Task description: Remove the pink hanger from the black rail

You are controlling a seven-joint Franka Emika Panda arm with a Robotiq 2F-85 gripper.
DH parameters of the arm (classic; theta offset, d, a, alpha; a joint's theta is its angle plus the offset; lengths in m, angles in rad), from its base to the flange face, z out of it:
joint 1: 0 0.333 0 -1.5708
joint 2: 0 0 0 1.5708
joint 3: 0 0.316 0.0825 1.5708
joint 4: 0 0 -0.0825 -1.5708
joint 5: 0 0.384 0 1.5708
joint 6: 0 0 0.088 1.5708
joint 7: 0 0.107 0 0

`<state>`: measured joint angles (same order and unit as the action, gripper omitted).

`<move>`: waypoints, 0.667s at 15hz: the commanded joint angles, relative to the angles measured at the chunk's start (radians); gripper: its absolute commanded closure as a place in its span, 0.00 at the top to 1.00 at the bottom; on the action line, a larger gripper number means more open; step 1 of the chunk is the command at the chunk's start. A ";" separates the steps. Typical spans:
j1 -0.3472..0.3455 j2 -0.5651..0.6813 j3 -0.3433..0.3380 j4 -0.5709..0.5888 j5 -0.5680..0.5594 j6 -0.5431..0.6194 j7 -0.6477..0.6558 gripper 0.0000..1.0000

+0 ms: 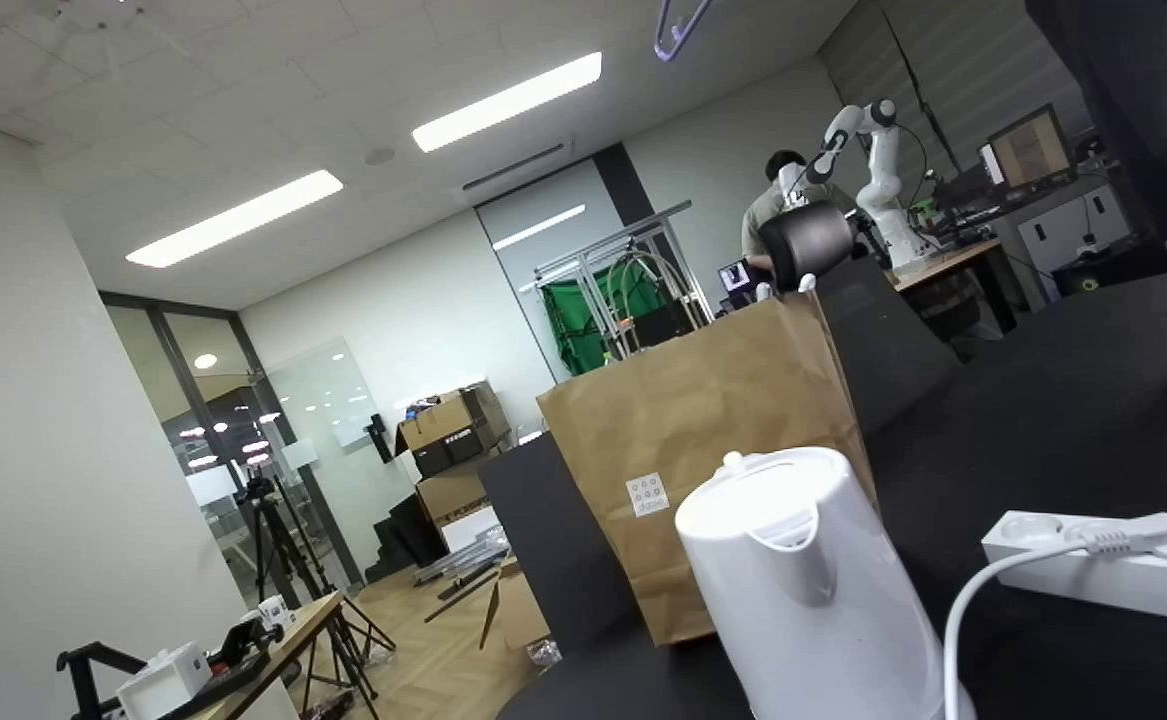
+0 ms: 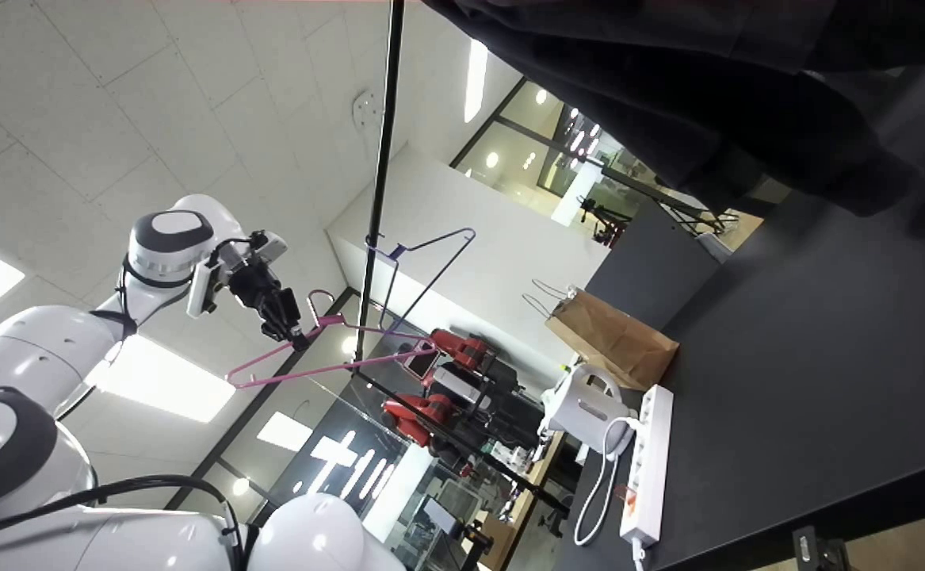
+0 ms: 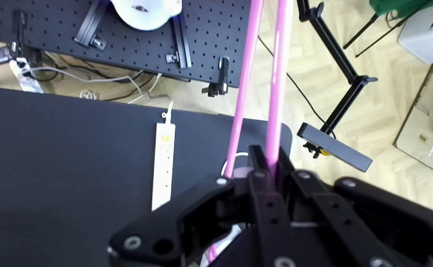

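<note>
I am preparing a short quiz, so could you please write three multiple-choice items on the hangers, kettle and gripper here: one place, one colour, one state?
1. Where is the purple hanger?
A) In the bag
B) On the table
C) On the rail

2. What colour is the kettle?
A) Red
B) White
C) Green

3. How does the gripper stand to the pink hanger?
A) Shut on it
B) Open, apart from it
C) Shut on nothing

1: C, as an exterior view shows it hanging there.
2: B, as both exterior views show its white body.
3: A, as the wrist view shows a pink bar clamped in the gripper.
</note>
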<state>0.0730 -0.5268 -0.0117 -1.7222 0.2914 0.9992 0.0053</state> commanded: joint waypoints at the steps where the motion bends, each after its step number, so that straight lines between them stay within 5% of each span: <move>1: -0.056 0.073 -0.048 0.051 -0.005 -0.130 -0.015 0.02; 6: -0.135 0.143 -0.096 0.063 -0.022 -0.188 -0.023 0.02; 10: -0.188 0.156 -0.064 0.012 -0.108 0.032 0.060 0.02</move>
<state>-0.0912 -0.3891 -0.1032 -1.7163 0.2328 0.9420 -0.0112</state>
